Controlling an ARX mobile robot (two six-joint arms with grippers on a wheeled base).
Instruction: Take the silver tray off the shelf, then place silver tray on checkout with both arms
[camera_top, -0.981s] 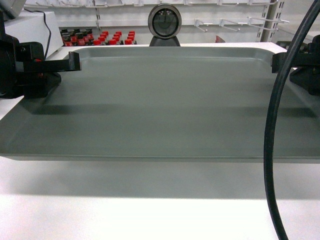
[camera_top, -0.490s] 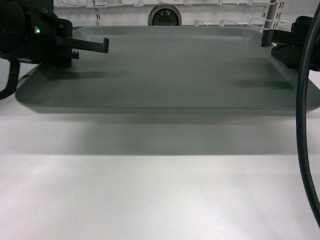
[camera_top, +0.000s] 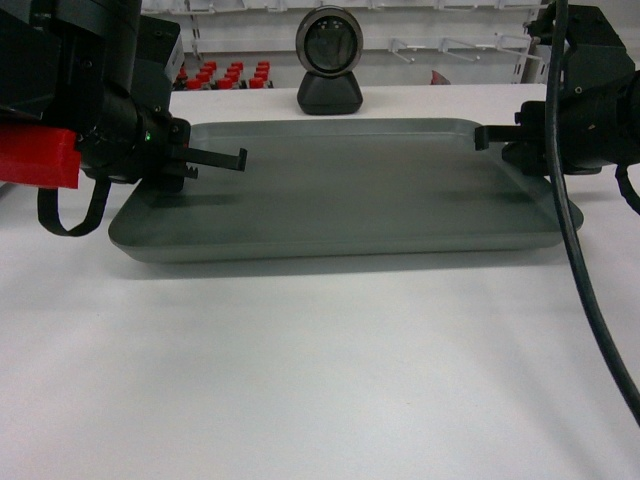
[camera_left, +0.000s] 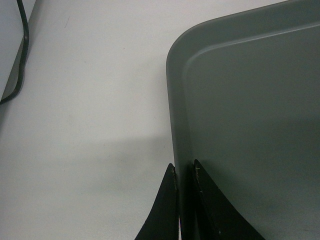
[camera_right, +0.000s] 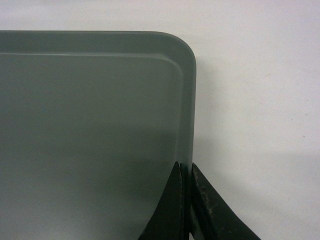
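Lowered since a second ago, the large matte grey-silver metal tray (camera_top: 340, 185) now rests on the white counter (camera_top: 320, 360), between left tool (camera_left: 184, 172) and right tool (camera_right: 186, 170), each pinching its rim; release remains.

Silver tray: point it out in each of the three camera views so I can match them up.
Head: the silver tray spans the middle, lying on the white checkout, a gripper on each short edge.
Left wrist: tray fills the right side; left gripper pinches its rim.
Right wrist: tray fills the left side; right gripper pinches its rim.
Shared landmark: the tray's rounded far corners.
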